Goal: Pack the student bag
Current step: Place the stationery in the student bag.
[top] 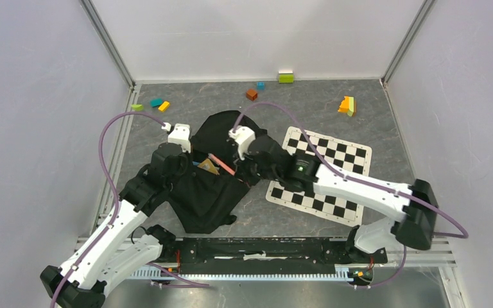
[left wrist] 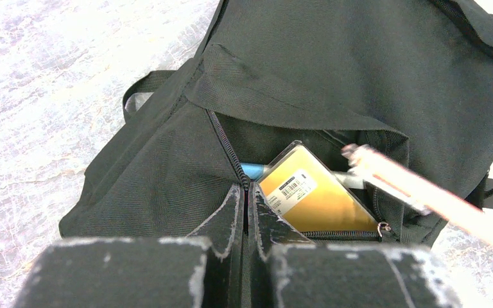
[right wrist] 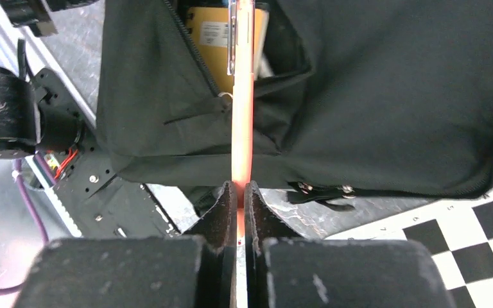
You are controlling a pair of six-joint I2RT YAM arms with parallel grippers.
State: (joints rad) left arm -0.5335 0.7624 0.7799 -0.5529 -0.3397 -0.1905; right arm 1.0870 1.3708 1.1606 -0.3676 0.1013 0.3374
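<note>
Black fabric student bag (top: 212, 192) lies at the middle of the grey marbled surface (top: 372, 109), its near end close to the arms' bases. Front pocket unzipped and gaping.

Left claw (left wrist: 247, 199): fingers together, pinched on the pocket's zip edge at the bag's left side, lifting the fabric there.

Right claw (right wrist: 237, 196): clamped on an orange-pink pen (right wrist: 241, 115). Pen runs straight out from the fingers, its clip end over the pocket mouth. Whether the tip touches anything inside cannot be told.

Inside the pocket: yellow packet (left wrist: 314, 205) with a white barcode label, tilted, leaning against the pocket wall. Blue item (left wrist: 253, 170) just beside it on the left, mostly hidden. A pale slim object behind the packet, too covered to identify.

Checkered board (top: 334, 160) lies flat just right of the bag, partly under the right arm.

Far part of the surface: green block (top: 285, 77) against the far wall, brown block (top: 251, 94) near it, yellow-orange pieces (top: 346, 106) far right, small coloured blocks (top: 151, 104) far left. All well apart from the bag.
</note>
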